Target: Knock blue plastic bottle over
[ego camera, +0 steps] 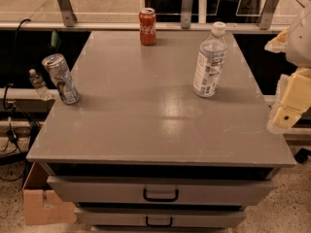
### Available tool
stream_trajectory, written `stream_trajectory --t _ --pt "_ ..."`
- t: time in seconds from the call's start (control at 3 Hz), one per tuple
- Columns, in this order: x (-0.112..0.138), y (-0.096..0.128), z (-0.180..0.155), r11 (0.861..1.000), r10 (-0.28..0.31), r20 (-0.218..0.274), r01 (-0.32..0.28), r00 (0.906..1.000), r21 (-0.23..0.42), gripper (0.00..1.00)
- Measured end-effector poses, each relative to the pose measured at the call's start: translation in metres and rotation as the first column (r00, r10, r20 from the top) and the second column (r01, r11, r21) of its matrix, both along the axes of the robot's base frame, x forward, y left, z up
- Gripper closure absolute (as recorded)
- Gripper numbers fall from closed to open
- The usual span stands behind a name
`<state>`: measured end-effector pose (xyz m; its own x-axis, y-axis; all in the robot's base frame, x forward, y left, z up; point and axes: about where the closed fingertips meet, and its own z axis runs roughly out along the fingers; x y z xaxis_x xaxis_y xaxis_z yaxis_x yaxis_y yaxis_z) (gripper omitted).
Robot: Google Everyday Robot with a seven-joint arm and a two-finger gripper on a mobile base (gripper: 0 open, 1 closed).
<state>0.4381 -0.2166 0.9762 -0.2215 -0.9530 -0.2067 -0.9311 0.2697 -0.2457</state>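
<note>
bottle [210, 62]: stands upright on the cabinet top [146, 125], in the right rear quarter, set in from the right edge. clear body, white cap [218, 28], white-and-blue label [206, 76] around the lower body. nothing touches it.

gripper [290, 103]: at the right border of the view, beyond the right edge of the top, to the right of the bottle and slightly nearer the front. cream-coloured, partly cut off by the border. apart from the bottle, not touching it. it is wide open, holding nothing.

red can [147, 26]: upright at the rear edge of the top, left of the bottle and well apart from it.

silver can [61, 79]: stands at the left edge of the top, well apart from the bottle.

small bottle [38, 84]: off the top, on a ledge just left of the silver can.

upper drawer [204, 191]: below the top, with a dark handle [160, 195]. lower drawer [194, 218]: directly beneath, same type of handle.

box [41, 205]: cardboard, on the floor at the front left corner of the cabinet.

cables [9, 130]: dark, on the floor left of the cabinet.
</note>
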Motion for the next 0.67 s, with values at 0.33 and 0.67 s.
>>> stream_trajectory --t 0.33,0.67 --pt "0.0000 0.0000 0.0000 1.000 0.000 0.000 0.000 1.0000 0.000 0.00" --pt "0.0023 -0.0015 0.0018 1.000 -0.006 0.007 0.006 1.0000 0.021 0.00"
